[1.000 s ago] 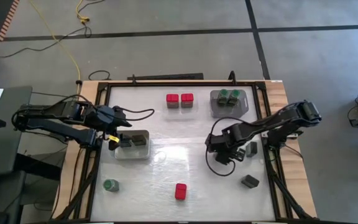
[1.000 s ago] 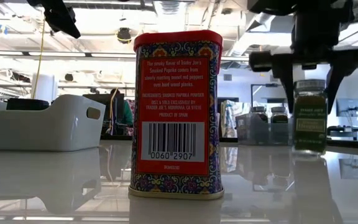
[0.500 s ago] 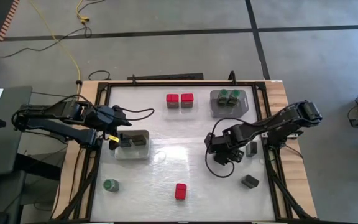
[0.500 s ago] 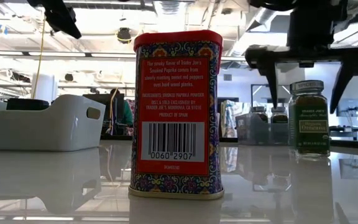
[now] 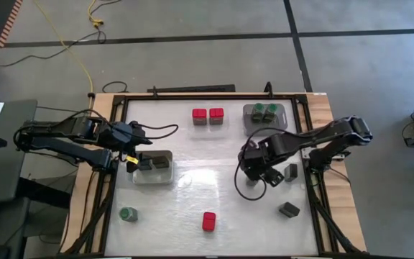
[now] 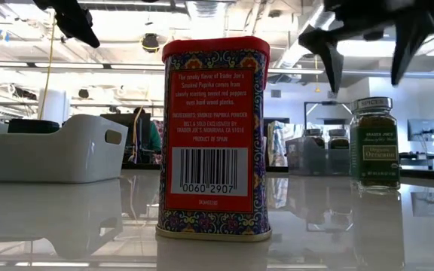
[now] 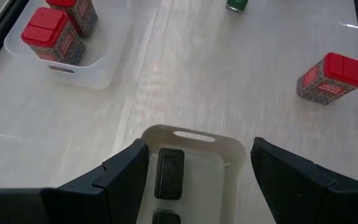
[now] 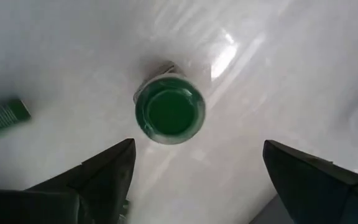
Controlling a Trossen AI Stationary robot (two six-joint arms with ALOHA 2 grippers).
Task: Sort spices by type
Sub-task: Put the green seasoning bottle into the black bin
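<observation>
A: Red tin [image 5: 208,221] is standing alone at the near edge, a green-lidded jar [image 5: 128,214] sitting near left. What are the trays holding?

B: Left tray [image 5: 153,177] is keeping two dark tins [image 5: 154,164] under the spread, empty left gripper [image 5: 138,162]. Far tray [image 5: 265,124] is holding two green jars [image 5: 264,111], with two red tins [image 5: 208,115] beside it.

A: Changes?

B: Right gripper [image 6: 364,71] is hanging wide, having let go and lifted off the oregano jar [image 6: 374,143].

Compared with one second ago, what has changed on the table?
The right gripper opened, let go of the round green-lidded glass jar and rose above it; the jar stands upright on the white table. The left gripper remains open over the white tray; the other spices did not move.
</observation>
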